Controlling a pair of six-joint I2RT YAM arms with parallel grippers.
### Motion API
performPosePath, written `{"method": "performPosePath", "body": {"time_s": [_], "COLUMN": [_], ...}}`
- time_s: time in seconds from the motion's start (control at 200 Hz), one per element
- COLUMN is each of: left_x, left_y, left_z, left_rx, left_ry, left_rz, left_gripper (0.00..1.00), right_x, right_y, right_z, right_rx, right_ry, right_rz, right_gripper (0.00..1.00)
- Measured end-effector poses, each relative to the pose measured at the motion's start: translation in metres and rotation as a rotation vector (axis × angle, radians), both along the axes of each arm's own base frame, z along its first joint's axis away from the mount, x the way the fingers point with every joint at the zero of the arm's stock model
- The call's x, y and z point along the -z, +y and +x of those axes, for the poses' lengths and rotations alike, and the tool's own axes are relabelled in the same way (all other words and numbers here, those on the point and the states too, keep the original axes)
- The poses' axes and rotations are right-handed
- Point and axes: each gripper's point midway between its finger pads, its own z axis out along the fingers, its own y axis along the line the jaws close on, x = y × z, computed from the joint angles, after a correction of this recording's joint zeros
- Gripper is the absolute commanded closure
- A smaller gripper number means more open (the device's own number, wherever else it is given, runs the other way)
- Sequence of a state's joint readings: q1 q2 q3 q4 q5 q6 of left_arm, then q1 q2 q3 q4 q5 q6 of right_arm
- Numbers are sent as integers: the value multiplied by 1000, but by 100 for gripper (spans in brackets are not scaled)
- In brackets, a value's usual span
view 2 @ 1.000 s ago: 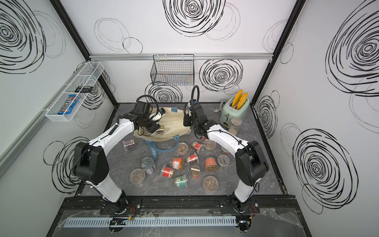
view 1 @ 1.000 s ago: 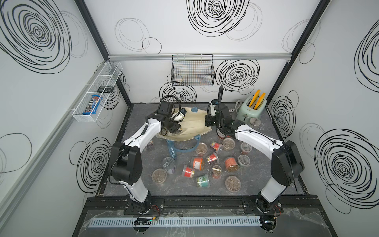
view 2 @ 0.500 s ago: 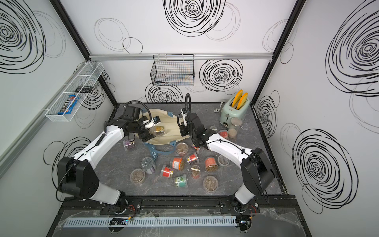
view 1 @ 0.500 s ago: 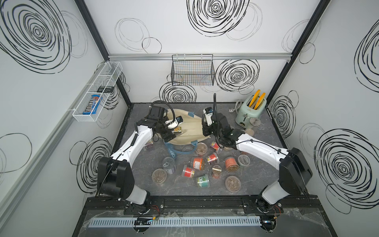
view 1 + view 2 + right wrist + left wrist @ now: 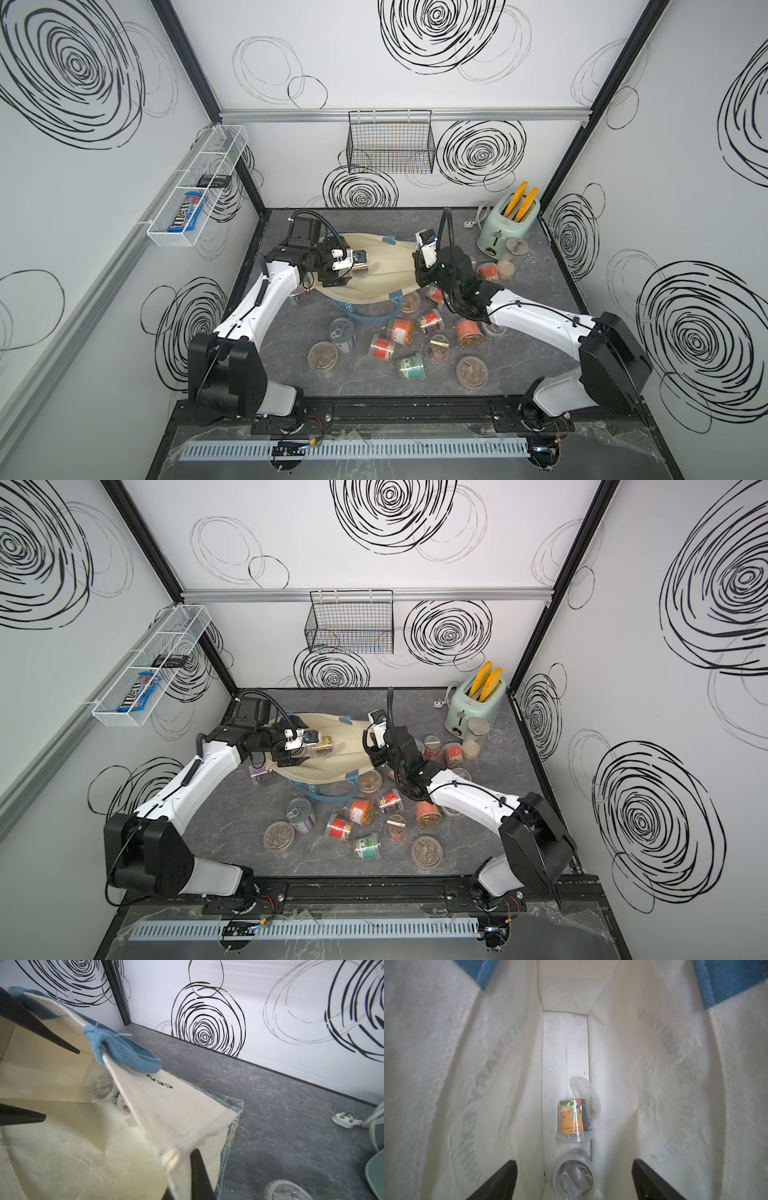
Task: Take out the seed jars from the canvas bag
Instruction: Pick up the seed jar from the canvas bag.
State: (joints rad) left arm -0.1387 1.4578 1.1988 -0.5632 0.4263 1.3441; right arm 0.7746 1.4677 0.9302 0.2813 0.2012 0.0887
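A laboratory robot cell is indicated by swirl-printed white wall panels (image 5: 415, 75), black frame posts (image 5: 185, 58), and robot arms (image 5: 257, 307) bolted to a rail (image 5: 415, 413).

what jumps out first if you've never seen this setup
A scatter of seed jars covers the dark table in front of the canvas bag. The right claw pinches the bag's rim while the open left claw faces two jars remaining inside.
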Motion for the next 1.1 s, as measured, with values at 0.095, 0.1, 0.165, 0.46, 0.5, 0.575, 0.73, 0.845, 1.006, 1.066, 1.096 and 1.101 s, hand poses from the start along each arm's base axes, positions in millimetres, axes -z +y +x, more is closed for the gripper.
{"method": "performPosePath", "body": {"time_s": [0.095, 0.1, 0.165, 0.46, 0.5, 0.575, 0.73, 0.845, 1.006, 1.066, 1.096, 1.101], "left_x": [10, 10, 19, 68, 70, 72, 80, 83, 91, 94, 96, 96], "left_y": [-13, -13, -22, -25, -23, -21, -18, -17, -14, -14, -13, -13], "left_z": [3, 3, 6, 25, 28, 33, 45, 54, 61, 64, 65, 65], "left_rx": [37, 38, 53, -21, -32, -51, -83, -104, -119, -123, -124, -124], "left_ry": [-3, -3, 0, 76, 74, 65, 64, 57, 65, 69, 72, 72], "left_rz": [31, 33, 58, 138, 147, 159, 176, 185, 198, 203, 205, 205], "left_gripper": [14, 14, 15, 20, 20, 20, 18, 16, 17, 17, 17, 17], "right_x": [0, -1, -1, -3, -3, -3, -1, 3, 7, 8, 8, 8], "right_y": [1, 1, 1, 2, 2, 2, 1, 0, -1, -1, -1, -1], "right_z": [0, 0, 0, 0, 0, 0, 0, -1, -3, -3, -3, -3], "right_rx": [-2, -2, -2, -4, -4, -4, -4, -4, -4, -5, -5, -5], "right_ry": [-2, -2, -4, -7, -6, -6, 3, 15, 27, 28, 28, 28], "right_rz": [1, 1, 3, 9, 8, 8, 0, -12, -24, -26, -26, -26], "right_gripper": [96, 96, 96, 96, 96, 96, 96, 96, 96, 96, 96, 96]}}
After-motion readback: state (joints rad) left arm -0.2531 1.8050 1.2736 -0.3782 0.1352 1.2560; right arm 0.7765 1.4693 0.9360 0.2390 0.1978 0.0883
